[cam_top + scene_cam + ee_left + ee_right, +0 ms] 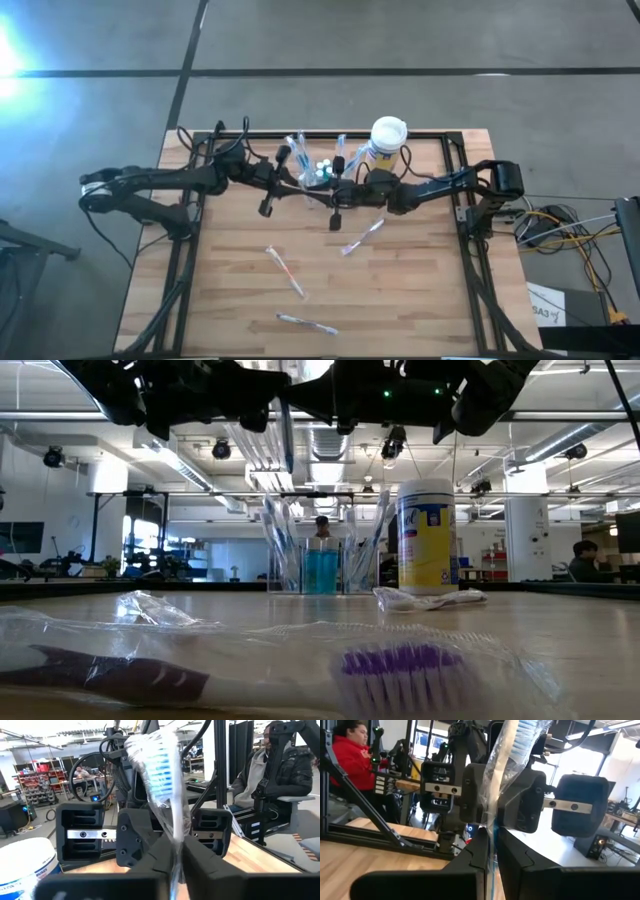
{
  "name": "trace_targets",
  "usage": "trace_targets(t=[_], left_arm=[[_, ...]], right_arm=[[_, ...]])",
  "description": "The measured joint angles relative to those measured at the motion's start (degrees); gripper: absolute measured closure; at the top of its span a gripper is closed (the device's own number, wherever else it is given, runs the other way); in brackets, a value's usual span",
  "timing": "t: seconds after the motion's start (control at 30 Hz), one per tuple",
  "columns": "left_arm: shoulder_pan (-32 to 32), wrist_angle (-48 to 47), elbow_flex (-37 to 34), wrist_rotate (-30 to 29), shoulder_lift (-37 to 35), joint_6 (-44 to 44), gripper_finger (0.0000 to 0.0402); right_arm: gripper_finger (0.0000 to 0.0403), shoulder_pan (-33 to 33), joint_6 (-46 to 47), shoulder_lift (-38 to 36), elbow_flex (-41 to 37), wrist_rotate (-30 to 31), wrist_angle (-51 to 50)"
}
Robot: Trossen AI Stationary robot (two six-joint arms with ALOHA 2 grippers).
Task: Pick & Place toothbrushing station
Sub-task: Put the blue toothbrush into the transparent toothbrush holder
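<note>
Clear plastic wrap crinkles around the toothbrush (162, 775) that the left gripper (175, 852) pinches between closed fingers, blue bristles standing up beyond the fingertips. The right gripper (492, 845) is likewise clamped on the same wrapped toothbrush (512, 750), head up. In the high view both arms reach in toward the middle of the far side of the table (420, 300), the left gripper (283, 158) and the right gripper (340, 190) facing each other, each wrist camera seeing the other's gripper just ahead.

Between and just below the two grippers stands the toothbrushing station (322, 565), a see-through holder with a blue cup in its middle and brushes already leaning in its side slots. Beside it, on the right gripper's side, stands a white-lidded canister (426, 537).

Judging by this, the step in hand is passing the brush from the right gripper to the left. Next, the right gripper needs to let go and back off, then the left gripper needs to line the brush handle over a free slot, lower it straight, and let go. Three more wrapped brushes (287, 271) lie on the table nearer the front, well apart from either gripper.
</note>
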Motion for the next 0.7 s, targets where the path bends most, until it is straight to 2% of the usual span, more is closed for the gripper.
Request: trace_targets(t=[0.17,0.33,0.53,0.7], left_arm=[[0.0,0.1,0.0,-0.2,0.0,1.0,0.0383],[0.7,-0.3,-0.2,-0.5,-0.9,0.9,0.0383],[3.7,-2.1,-0.8,-1.0,-3.5,0.9,0.0383],[6.4,-0.8,-3.4,-6.8,-3.7,1.1,0.0383]], right_arm=[[0.0372,0.0,2.0,0.0,0.0,0.0,0.8],[0.0309,0.0,2.8,-1.9,-0.3,0.3,-1.5],[0.0224,0.0,4.4,-7.7,-3.3,1.3,-4.2],[0.0198,0.0,5.2,-14.4,-9.8,3.1,-5.4]])
